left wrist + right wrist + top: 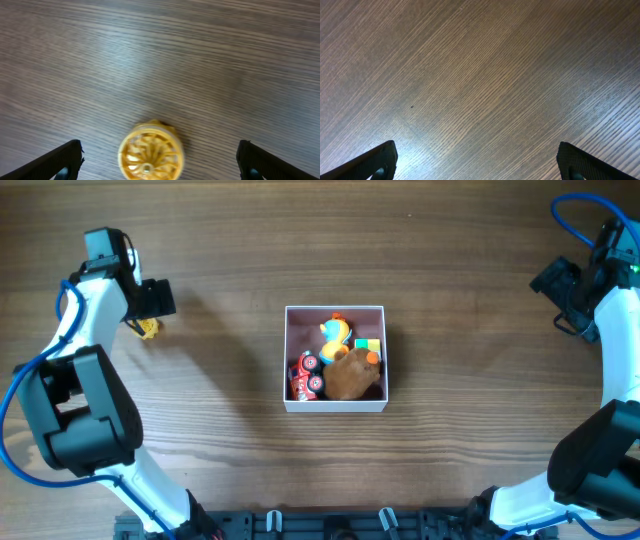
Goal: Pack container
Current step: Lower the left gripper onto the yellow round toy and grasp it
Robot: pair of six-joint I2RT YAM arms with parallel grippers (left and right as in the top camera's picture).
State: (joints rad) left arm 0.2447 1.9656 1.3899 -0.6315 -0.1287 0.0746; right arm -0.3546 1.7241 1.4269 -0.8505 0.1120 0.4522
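The container (292, 340), a square white-walled box with a pink inside, sits at the table's middle. It holds a yellow duck (335, 332), a red toy car (306, 374), a brown plush (352, 376) and a small green-yellow block (369, 345). A yellow wheel-shaped toy (148, 329) lies on the table at the far left; in the left wrist view it (150, 153) lies between my open fingers. My left gripper (159, 160) is open above it, also seen from overhead (152, 302). My right gripper (477, 162) is open over bare wood at the far right (560, 280).
The wooden table (200, 440) stretches round the box. Both arm bases stand at the near corners, with a black rail along the front edge (330, 525).
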